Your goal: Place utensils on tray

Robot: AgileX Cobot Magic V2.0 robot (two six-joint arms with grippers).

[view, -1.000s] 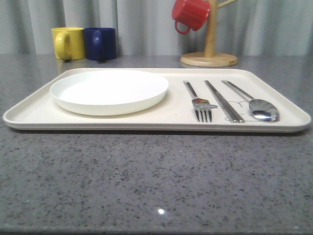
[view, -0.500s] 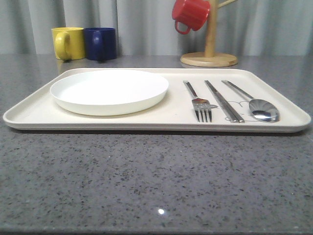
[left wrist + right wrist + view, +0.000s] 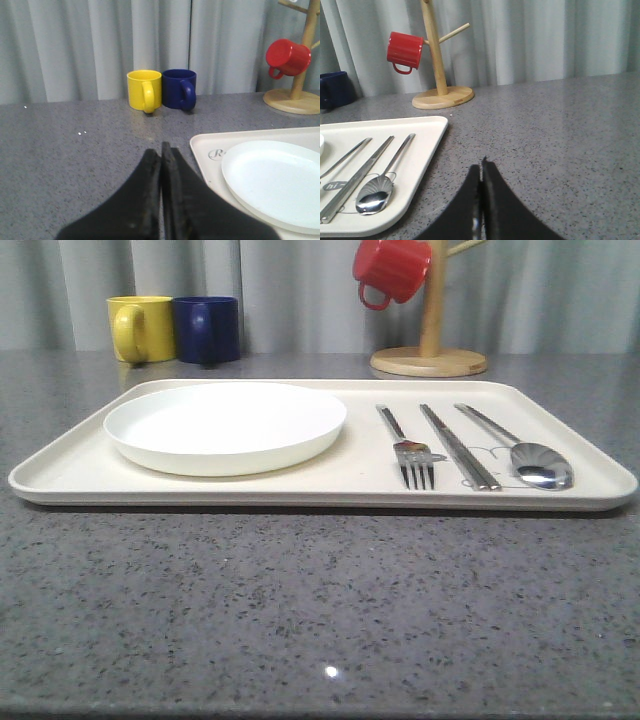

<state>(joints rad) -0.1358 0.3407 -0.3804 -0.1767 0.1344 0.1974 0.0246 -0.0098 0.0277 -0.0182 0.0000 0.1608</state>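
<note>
The tray (image 3: 330, 492) is set on the counter (image 3: 300, 620). On its left half a plate (image 3: 225, 426) is placed; to the right, the fork (image 3: 410, 454), chopsticks (image 3: 458, 446) and spoon (image 3: 525, 455) are laid side by side. Behind the tray, two mugs (image 3: 175, 328) are stood at the left and a mug tree (image 3: 430, 340) at the right.

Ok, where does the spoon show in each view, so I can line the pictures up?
Front view: spoon lies at the right end of the tray, rightmost of the cutlery, beside the chopsticks.
Left wrist view: no spoon here; just the tray's other end with the plate.
Right wrist view: spoon lies nearest the tray's outer rim.
Shared landmark: the red mug on the wooden stand.
</note>
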